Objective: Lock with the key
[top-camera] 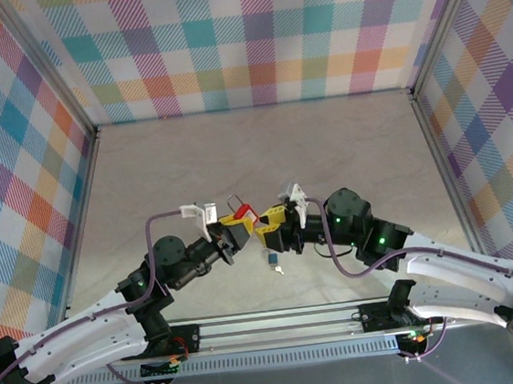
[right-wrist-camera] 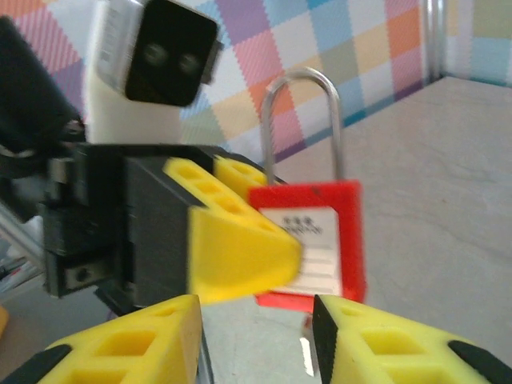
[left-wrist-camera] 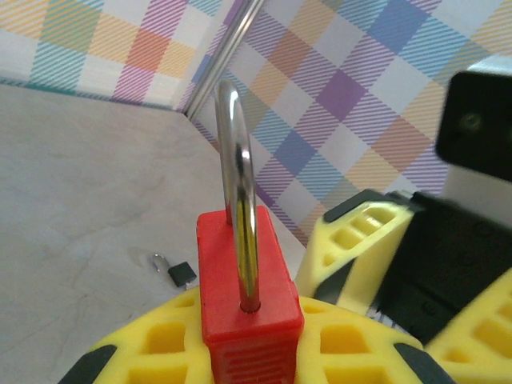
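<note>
My left gripper (top-camera: 232, 225) is shut on a red padlock (top-camera: 244, 210), held well above the table. In the left wrist view the padlock (left-wrist-camera: 248, 292) stands upright between my yellow fingers (left-wrist-camera: 160, 348), its steel shackle (left-wrist-camera: 240, 184) rising straight up. My right gripper (top-camera: 273, 221) faces it from the right, close by. In the right wrist view the right gripper (right-wrist-camera: 256, 344) is open just below the padlock's (right-wrist-camera: 320, 240) white label. A small dark padlock (left-wrist-camera: 182, 274) with a key lies on the table (top-camera: 273, 260), below both grippers.
The beige tabletop (top-camera: 253, 156) is walled by checked panels on three sides. A metal rail (top-camera: 279, 322) runs along the near edge between the arm bases. Open room lies behind the grippers.
</note>
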### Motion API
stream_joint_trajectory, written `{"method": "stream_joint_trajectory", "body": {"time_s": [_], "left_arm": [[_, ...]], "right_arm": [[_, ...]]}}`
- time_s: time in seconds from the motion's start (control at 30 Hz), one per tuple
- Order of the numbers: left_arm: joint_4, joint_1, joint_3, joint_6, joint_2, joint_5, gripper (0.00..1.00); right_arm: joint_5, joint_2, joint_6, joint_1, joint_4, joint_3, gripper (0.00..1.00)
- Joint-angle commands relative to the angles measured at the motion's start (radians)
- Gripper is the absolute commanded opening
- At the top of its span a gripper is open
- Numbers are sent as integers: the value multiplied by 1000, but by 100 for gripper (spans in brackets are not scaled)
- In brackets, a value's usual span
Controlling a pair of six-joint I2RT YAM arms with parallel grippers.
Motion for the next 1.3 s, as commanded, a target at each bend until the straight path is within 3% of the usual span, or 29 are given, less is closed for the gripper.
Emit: {"method": "stream_joint_trajectory", "body": {"time_s": [0.0, 0.23, 0.33, 0.4, 0.63, 0.77, 0.87, 0.9, 1.1, 1.27], "left_arm": [[34, 7, 48, 26, 13, -13, 0], [4, 7, 65, 38, 18, 2, 0], [4, 7, 61, 36, 13, 9, 0], [3, 7, 61, 35, 14, 16, 0], [-4, 7, 64, 33, 10, 20, 0], [-2, 7, 64, 32, 9, 23, 0], [1, 7, 59, 30, 6, 31, 0], [6, 7, 54, 32, 3, 37, 0], [86, 7, 5, 34, -41, 74, 0], [134, 7, -35, 27, -69, 107, 0]], "right_arm": [[34, 18, 16, 2, 16, -18, 41], [10, 52, 21, 1, 25, -8, 27], [26, 64, 21, 1, 22, 3, 26], [19, 73, 17, 1, 27, 12, 19], [-15, 114, 28, 1, 25, 36, 25], [-19, 107, 31, 1, 32, 37, 17], [7, 100, 28, 1, 23, 36, 1], [11, 99, 30, 1, 25, 32, 0], [-76, 80, 50, 0, 73, 13, 0], [-223, 31, 119, -48, 213, -38, 0]]}}
